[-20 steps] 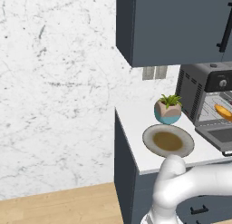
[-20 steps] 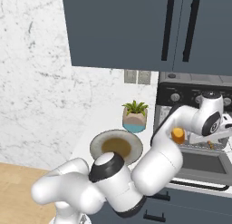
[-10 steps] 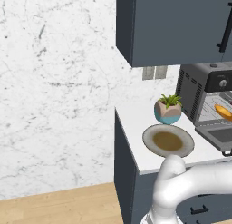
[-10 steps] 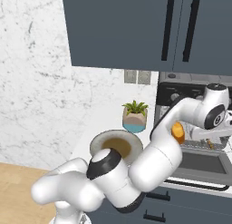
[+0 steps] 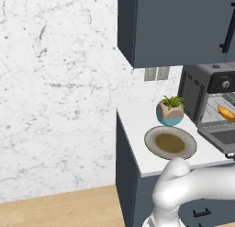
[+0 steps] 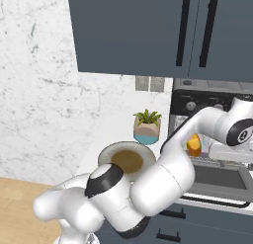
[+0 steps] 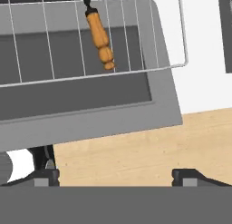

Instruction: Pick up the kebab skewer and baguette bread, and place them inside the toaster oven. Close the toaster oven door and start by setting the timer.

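Drawn back from the wire rack [image 7: 45, 46] since the earlier frame, the hand [image 7: 120, 175] is seen spread and empty, while the kebab skewer [image 7: 99, 35] is left lying lengthwise on that rack, straight ahead beyond the dropped door [image 7: 90, 119] of the toaster oven [image 5: 197, 90].

place: home kitchen | signs: dark cabinets [image 5: 179, 26] hanging over a white table [image 5: 137, 129] | toaster oven [image 5: 209, 95] sitting open beside a plate [image 5: 170, 142] and potted plant [image 5: 170, 110] | marble wall [image 5: 55, 83] rising behind | wood floor [image 5: 59, 210] lying below
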Robot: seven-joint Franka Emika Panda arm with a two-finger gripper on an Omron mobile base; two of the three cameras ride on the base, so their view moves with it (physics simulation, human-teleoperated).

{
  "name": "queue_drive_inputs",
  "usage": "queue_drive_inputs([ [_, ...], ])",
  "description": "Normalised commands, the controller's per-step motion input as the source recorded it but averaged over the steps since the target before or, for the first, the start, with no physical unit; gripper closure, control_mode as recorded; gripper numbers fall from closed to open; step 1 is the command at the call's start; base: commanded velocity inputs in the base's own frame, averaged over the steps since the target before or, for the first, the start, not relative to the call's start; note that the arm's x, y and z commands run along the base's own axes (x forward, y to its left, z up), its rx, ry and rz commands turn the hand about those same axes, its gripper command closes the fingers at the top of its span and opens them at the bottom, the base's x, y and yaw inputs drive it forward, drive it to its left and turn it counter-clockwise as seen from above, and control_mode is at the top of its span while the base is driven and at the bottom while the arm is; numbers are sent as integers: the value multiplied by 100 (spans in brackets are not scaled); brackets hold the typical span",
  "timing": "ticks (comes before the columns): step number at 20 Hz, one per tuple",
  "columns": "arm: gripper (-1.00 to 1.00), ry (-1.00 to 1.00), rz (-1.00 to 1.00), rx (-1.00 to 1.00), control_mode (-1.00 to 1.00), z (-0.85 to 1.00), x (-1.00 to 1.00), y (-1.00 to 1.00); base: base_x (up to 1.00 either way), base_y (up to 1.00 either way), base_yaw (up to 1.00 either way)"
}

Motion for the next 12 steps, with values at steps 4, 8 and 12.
queue_drive_inputs([
  [4, -100, 0, -32, 1, -100, -34, -20, 47, 0, 0, 0],
  [8, -100, 0, -33, 0, -100, -42, -4, 30, 0, 0, 0],
  [12, -100, -1, -24, 0, -100, -39, -8, 1, 0, 0, 0],
])
